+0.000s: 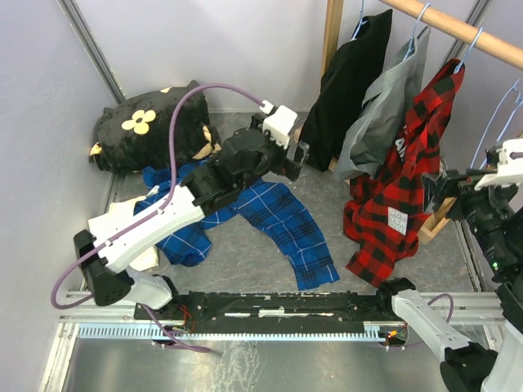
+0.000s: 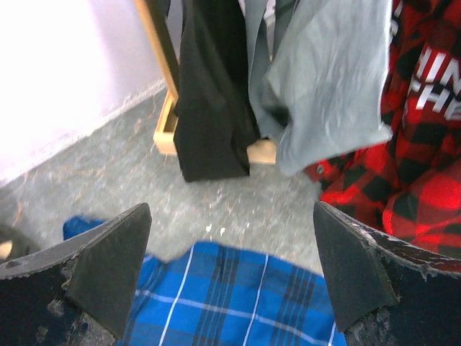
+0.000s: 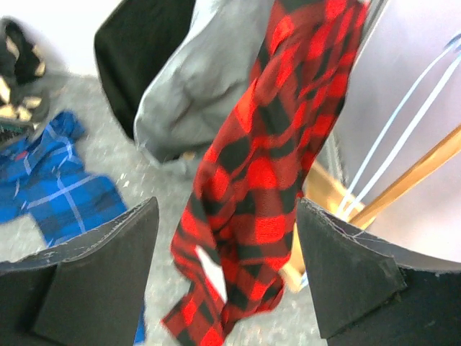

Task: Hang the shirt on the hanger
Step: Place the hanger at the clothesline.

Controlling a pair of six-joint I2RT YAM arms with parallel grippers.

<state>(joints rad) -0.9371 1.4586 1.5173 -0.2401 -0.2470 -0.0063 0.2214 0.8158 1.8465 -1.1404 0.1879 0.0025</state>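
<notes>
The shirt (image 1: 400, 188) hangs at about 2 o'clock in the overhead view. Its collar end is caught up on the hanger (image 1: 469, 47), whose hook sits over the wooden rail (image 1: 458, 28), and its hem trails down onto the desk (image 1: 245, 261). It hangs bunched and lopsided, and I cannot tell whether both shoulders are seated on the wire.

As flannel it is likely light, soft and limp: it will fold and sag wherever it is unsupported, and it should not be slippery or fragile. The wire hanger looks thin and apt to swing or tip under an uneven pull. The best places to hold look like the collar or a shoulder seam, a doubled thickness close to the wire, not the loose hem.

The right pincer (image 3: 227, 238) is spread wide and holds nothing, with the red cloth just ahead between its fingers. The left pincer (image 2: 230, 245), at about 11 o'clock, is also spread and empty, above the blue plaid trousers (image 1: 286, 220) lying flat on the desk.

No bin, box or basket shows. The rail is the only holder, and it also carries a black garment (image 1: 351, 82) and a grey garment (image 1: 380, 114) to the shirt's left, with spare hangers (image 1: 502, 114) at 3 o'clock
</notes>
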